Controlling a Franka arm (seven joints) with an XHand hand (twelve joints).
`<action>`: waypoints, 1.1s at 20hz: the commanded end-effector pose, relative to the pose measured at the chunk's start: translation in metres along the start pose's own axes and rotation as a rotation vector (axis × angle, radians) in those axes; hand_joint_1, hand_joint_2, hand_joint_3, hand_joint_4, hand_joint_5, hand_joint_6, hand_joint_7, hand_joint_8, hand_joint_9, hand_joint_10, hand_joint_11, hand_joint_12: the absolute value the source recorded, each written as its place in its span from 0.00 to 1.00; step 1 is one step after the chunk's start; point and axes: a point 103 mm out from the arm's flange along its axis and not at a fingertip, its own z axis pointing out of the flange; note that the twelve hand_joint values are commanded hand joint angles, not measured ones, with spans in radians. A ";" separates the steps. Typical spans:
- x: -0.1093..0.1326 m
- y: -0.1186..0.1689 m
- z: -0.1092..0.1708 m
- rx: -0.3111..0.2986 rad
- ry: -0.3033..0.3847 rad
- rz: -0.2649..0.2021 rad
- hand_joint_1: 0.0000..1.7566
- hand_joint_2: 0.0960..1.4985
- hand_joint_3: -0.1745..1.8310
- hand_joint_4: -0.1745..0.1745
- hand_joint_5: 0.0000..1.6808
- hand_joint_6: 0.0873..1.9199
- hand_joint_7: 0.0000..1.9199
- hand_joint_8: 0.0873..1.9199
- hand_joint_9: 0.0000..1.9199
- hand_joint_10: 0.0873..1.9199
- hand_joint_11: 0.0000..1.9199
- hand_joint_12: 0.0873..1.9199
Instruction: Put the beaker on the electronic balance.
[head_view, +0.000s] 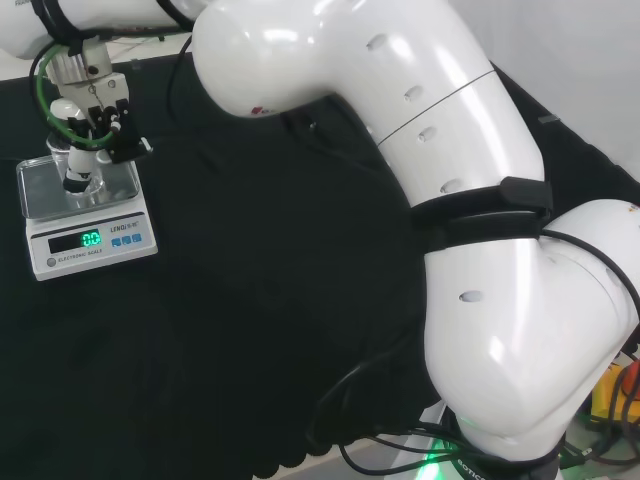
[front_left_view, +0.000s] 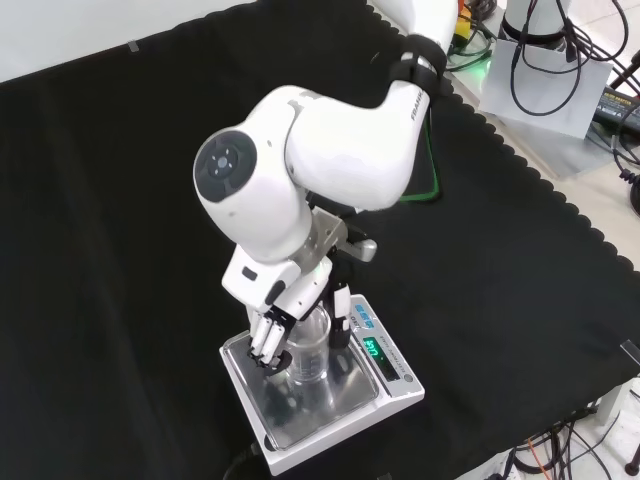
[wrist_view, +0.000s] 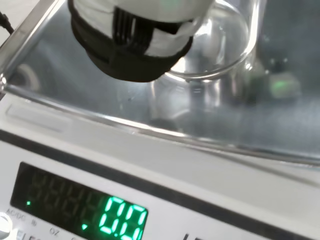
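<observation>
Beaker (front_left_view: 309, 352) upright just above balance pan (front_left_view: 318, 405), mouth up, hand (front_left_view: 285, 315) around it.

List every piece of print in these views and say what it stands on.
Green lit digits on the display of the white electronic balance: plain, not read off.
Small print below that display: "ELECTRONIC SCALE".
Lettering on the white robot arm link: too small to read.

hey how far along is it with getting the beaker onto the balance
Mostly done: the beaker stands upright over the balance's steel pan. In hand: the robot hand is curled around the beaker. Left: setting it down, letting go and lifting clear.
</observation>
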 end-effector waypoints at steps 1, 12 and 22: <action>0.004 -0.005 0.016 0.051 -0.001 -0.005 0.73 0.57 0.44 0.34 0.44 0.75 0.37 0.85 0.50 0.68 0.59 0.51; -0.006 -0.027 -0.018 -0.025 0.018 -0.026 0.49 0.31 0.38 0.48 0.00 0.00 0.02 0.42 0.17 0.44 0.09 0.78; -0.023 -0.067 -0.054 -0.160 0.039 -0.001 0.45 0.36 0.26 0.57 0.00 0.00 0.00 0.14 0.06 0.44 0.00 0.78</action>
